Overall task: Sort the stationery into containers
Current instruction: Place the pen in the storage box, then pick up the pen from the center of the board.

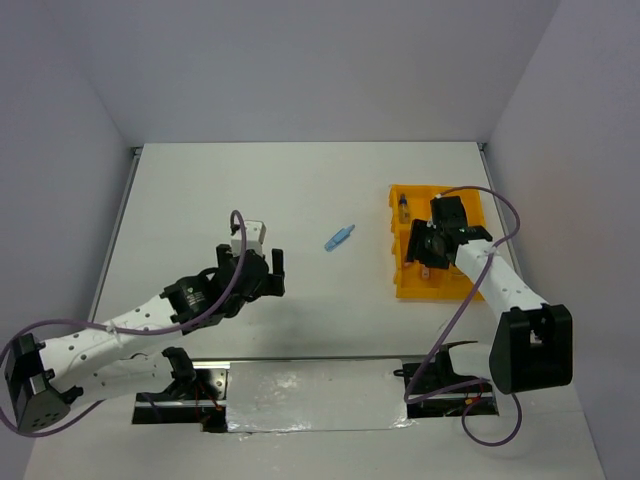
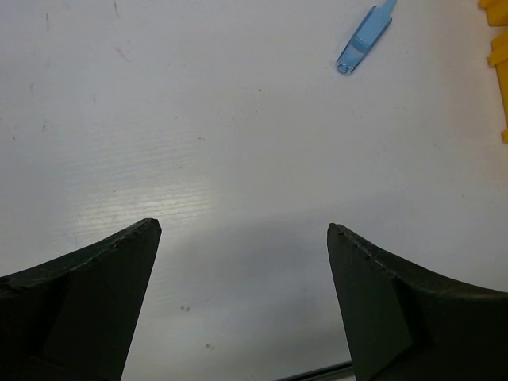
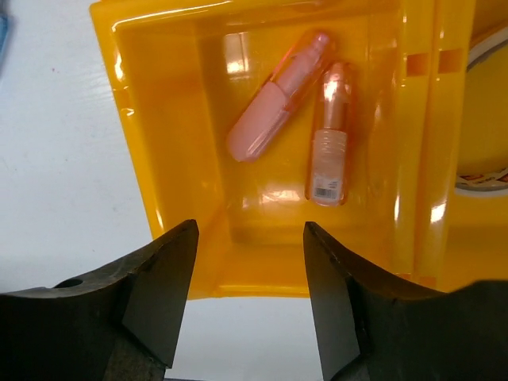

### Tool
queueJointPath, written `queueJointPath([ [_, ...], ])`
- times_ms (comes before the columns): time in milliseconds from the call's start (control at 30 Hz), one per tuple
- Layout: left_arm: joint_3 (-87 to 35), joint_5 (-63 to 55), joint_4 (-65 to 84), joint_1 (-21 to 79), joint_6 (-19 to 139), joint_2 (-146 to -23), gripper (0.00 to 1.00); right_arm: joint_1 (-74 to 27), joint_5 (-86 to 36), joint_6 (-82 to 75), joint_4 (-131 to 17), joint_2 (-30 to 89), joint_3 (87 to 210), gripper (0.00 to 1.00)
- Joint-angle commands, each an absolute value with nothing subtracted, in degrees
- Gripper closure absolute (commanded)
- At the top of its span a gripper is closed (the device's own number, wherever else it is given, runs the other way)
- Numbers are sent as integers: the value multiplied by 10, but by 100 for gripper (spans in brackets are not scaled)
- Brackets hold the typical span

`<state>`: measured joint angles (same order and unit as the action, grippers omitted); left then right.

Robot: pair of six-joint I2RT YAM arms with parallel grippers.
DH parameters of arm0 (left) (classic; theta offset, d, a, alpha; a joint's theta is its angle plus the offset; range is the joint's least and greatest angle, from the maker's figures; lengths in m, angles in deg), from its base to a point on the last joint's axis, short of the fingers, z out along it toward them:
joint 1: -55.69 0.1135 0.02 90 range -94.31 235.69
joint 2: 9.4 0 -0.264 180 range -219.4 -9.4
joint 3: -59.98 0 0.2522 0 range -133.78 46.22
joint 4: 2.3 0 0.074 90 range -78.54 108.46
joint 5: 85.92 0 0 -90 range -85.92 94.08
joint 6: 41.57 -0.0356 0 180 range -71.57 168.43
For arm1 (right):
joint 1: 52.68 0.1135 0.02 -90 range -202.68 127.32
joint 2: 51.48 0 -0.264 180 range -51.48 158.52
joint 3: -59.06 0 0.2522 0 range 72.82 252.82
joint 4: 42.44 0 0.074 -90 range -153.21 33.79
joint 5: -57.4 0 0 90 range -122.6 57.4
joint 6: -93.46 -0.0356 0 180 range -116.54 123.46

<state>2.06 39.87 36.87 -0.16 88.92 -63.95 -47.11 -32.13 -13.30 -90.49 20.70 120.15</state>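
Left hand: the left hand sits left of centre in the top view, its fingers spread wide with nothing held. In its wrist view only bare table shows between them.
Right hand: the right hand hangs over the tray at the right of the top view. In its wrist view the fingers stand apart with nothing gripped, and the tray's near wall shows in the gap.
Tray: the yellow-orange tray rests on the table to the right of the frame's middle. One square compartment fills the right wrist view.
Pink piece: the pink piece lies tilted inside that compartment, left of the orange one.
Orange piece: the orange piece lies just beside the pink one, near the compartment's right wall.
Blue piece: the blue piece lies on the table between the two hands, apart from the tray. It shows at the upper right of the left wrist view.
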Motion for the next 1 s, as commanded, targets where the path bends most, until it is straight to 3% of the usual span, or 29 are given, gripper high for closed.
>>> queueJointPath([
  [0, 1, 361, 338, 19, 868, -651, 1, -474, -294, -130, -908, 179, 1226, 36],
  [267, -10, 250, 236, 57, 781, -741, 1, -435, -197, -144, -934, 15, 1268, 33],
  [400, -31, 189, 155, 59, 689, -814, 6, -421, -123, -147, -929, -65, 1267, 32],
  [500, -87, 197, 150, 73, 660, -894, 6, -422, -58, -157, -908, -107, 1247, 27],
  [667, -209, 122, 146, 98, 601, -1073, 12, -420, -40, -168, -904, -156, 1238, 26],
  [833, -304, 108, 149, 110, 576, -1180, 23, -419, -25, -155, -923, -181, 1242, 26],
  [967, -337, 98, 148, 112, 551, -1239, 23, -420, -5, -160, -926, -225, 1250, 26],
])
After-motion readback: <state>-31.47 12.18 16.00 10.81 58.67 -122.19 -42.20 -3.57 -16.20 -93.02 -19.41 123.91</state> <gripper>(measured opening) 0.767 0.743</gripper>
